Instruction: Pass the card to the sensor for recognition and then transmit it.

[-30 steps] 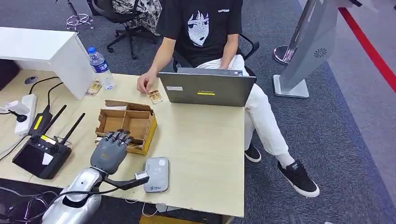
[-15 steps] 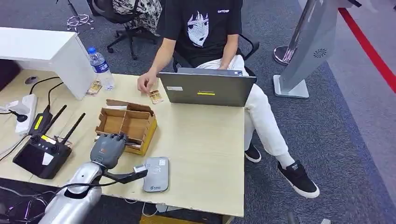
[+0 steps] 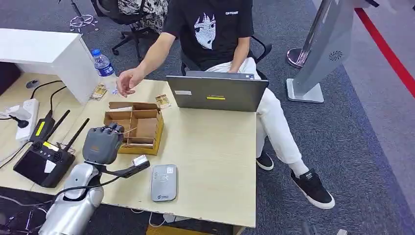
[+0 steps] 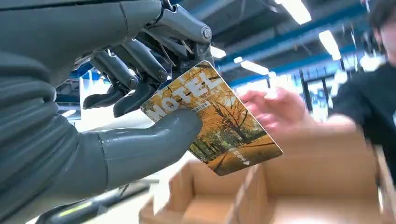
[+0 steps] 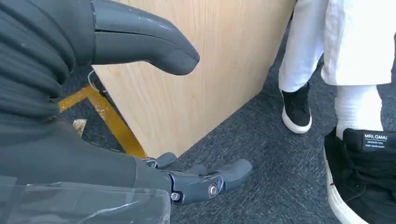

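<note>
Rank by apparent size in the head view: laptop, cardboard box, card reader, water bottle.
1. Laptop, clearly largest.
2. Cardboard box.
3. Card reader and water bottle look about alike; the bottle stands farther from the camera, so I won't rank those two.

Laptop beside cardboard box on table.

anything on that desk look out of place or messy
Mostly tidy. Two loose cards lie outside the cardboard box: one beside the laptop, one by the water bottle. The left hand holds its card tilted over the box, away from the card reader.
</note>
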### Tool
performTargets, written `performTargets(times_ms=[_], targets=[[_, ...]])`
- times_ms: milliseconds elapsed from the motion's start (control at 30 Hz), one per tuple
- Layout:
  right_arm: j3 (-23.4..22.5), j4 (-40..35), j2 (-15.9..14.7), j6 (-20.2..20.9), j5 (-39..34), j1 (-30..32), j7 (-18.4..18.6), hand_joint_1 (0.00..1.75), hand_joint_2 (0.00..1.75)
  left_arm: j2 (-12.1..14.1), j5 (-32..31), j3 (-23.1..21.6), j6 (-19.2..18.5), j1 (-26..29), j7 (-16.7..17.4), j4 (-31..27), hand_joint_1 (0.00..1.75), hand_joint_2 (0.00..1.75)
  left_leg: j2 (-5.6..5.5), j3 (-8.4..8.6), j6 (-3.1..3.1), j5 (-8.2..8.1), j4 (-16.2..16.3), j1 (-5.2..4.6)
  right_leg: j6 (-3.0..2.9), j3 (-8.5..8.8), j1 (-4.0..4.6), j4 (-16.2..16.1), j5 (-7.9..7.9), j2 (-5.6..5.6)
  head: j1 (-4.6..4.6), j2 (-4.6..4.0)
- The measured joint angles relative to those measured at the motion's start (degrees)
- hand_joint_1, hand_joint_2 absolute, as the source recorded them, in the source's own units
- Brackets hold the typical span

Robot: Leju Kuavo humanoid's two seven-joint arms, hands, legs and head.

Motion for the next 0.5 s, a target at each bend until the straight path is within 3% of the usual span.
performTargets(times_ms=[200, 500], targets=[[0.0, 0.0, 0.0, -0.1, 0.7, -0.4, 0.0, 0.00, 1.75, 0.0, 1.6, 1.8, -1.9, -3.2, -0.5, -3.3, 1.75, 1.75, 0.00, -0.01, 0.00, 0.09, 0.0, 0.00, -0.02, 0.00, 0.00, 0.0, 0.03, -0.01, -0.02, 0.00], [0.0, 0.0, 0.0, -0.1, 0.7, -0.5, 0.0, 0.00, 1.75, 0.0, 1.8, 2.0, -3.6, -4.9, -0.6, -3.6, 1.75, 1.75, 0.00, -0.01, 0.03, 0.11, 0.0, 0.00, 0.02, 0.00, 0.00, 0.0, 0.07, 0.00, -0.02, 0.00]])
